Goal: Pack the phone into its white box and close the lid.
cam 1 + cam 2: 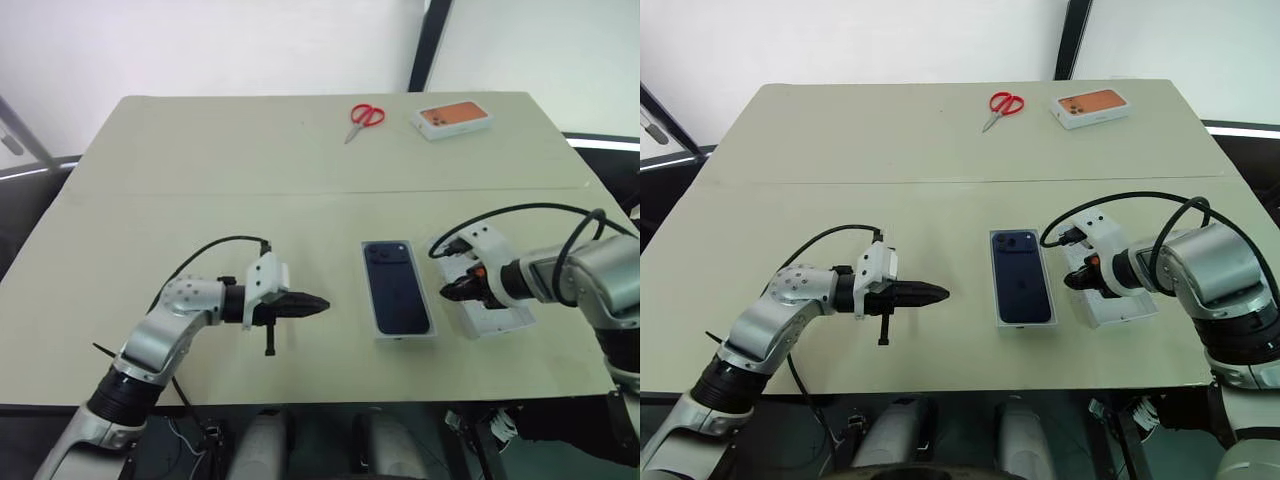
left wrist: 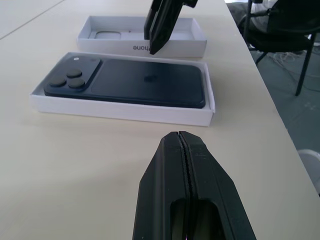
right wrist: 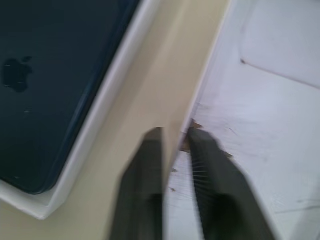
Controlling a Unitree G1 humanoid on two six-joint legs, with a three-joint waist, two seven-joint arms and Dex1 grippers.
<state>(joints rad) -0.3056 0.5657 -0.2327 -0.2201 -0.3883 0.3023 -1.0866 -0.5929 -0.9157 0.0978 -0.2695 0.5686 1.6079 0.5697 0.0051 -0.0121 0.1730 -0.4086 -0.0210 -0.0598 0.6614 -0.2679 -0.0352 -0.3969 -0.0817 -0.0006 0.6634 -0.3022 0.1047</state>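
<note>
The right pincer [image 3: 175, 137] pinches the lid [image 1: 1118, 300] wall beside the white box [image 2: 125, 112]; lift level, centre over the phone [image 1: 397, 285]. The left pincer [image 1: 318, 304] is pressed together.

This looks like a robot test room or lab rather than a home. A plain pale counter [image 1: 200, 200] stands before bare white wall panels split by a dark upright post [image 1: 428, 45]. Loose cables [image 2: 295, 65] trail over the grey floor beside a black chair base [image 2: 280, 35], and red-handled scissors [image 1: 364, 119] lie by a boxed phone package [image 1: 453, 119].
</note>
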